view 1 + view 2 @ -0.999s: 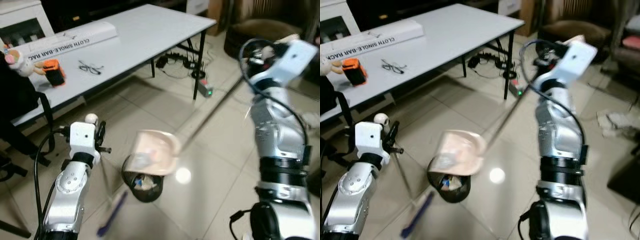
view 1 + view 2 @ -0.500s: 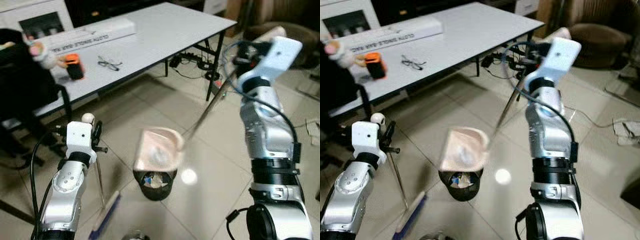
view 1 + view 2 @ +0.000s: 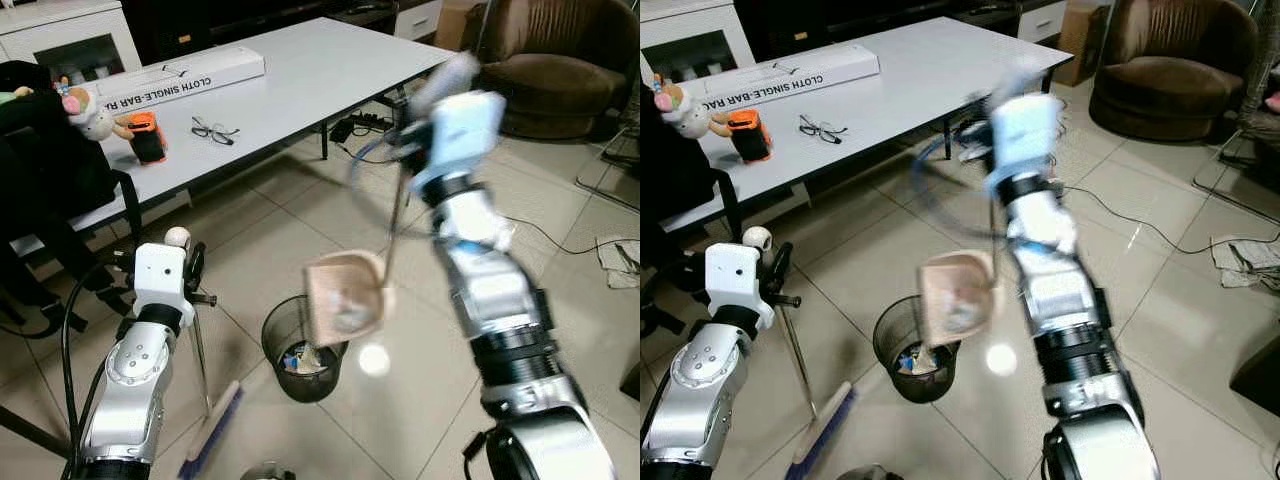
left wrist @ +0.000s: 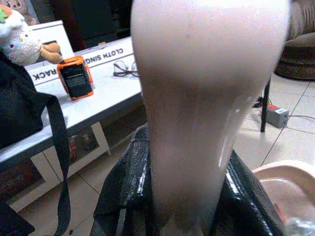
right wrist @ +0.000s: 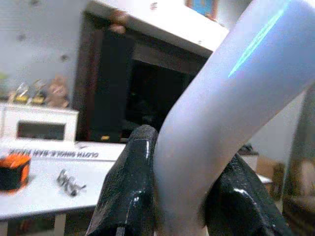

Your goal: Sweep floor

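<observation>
Dustpan (image 3: 345, 297) hangs tilted just above the black bin (image 3: 300, 345), its pale handle gripped between the right gripper's (image 5: 179, 196) fingers. Beside the bin, the left gripper's (image 4: 184, 196) fingers clamp the broom (image 3: 210, 440) handle, brush head on the floor (image 3: 420, 380).

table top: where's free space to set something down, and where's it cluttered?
Free: the white rectangular table is bare from the black-framed glasses to its far right corner, in front of the long white cardboard box. Crowded: the left end, where the orange-and-black device, plush toy and a black bag bunch together.
</observation>
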{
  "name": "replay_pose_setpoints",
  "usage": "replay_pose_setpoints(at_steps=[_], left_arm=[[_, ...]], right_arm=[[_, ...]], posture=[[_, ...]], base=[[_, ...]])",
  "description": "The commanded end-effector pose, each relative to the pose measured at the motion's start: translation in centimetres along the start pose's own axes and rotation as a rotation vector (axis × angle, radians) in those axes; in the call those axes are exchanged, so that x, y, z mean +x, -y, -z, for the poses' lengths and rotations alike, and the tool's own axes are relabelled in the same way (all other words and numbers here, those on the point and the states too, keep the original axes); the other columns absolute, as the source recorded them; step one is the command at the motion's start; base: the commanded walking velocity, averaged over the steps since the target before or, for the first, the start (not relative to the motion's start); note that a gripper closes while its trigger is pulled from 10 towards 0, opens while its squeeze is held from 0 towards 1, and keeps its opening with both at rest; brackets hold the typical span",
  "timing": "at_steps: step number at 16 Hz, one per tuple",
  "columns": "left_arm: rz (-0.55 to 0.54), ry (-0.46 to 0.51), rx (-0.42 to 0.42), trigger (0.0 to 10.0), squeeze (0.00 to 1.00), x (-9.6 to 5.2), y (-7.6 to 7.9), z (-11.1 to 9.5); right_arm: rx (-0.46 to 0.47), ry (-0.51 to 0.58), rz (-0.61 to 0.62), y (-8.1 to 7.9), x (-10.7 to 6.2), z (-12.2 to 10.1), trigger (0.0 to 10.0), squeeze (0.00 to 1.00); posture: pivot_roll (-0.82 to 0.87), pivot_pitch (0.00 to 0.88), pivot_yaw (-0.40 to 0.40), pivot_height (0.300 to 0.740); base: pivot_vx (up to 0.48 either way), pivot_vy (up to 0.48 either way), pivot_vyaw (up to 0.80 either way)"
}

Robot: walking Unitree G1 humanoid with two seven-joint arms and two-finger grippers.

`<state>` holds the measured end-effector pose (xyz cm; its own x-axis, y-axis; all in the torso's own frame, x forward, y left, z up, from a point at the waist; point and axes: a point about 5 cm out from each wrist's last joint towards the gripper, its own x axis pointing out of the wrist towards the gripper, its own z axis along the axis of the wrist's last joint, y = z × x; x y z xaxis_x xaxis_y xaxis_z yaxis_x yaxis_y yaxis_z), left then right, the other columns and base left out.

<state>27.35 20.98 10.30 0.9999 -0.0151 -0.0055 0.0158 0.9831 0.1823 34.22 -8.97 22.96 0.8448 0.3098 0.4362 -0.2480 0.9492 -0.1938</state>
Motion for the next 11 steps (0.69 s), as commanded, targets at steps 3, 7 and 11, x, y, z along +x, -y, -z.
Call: replay_pose_setpoints(at_steps=[3, 7, 11], left_arm=[[0.005, 0.018, 0.016, 10.0, 0.00, 0.5, 0.1, -0.6], [0.010, 0.016, 0.019, 10.0, 0.00, 0.5, 0.2, -0.6], [0.011, 0.014, 0.018, 10.0, 0.00, 0.5, 0.3, -0.5]], right_arm=[[-0.025, 0.113, -0.135, -3.3, -0.5, -0.6, 10.0, 0.00], [-0.126, 0.220, -0.344, -7.2, -1.9, -0.9, 10.0, 0.00], [-0.167, 0.247, -0.403, -7.8, -2.4, -0.8, 10.0, 0.00]], posture=[[0.02, 0.010, 0.049, 0.740], [0.02, 0.013, 0.048, 0.740], [0.02, 0.013, 0.045, 0.740]], base=[[0.000, 0.000, 0.00], [0.000, 0.000, 0.00], [0.000, 0.000, 0.00]])
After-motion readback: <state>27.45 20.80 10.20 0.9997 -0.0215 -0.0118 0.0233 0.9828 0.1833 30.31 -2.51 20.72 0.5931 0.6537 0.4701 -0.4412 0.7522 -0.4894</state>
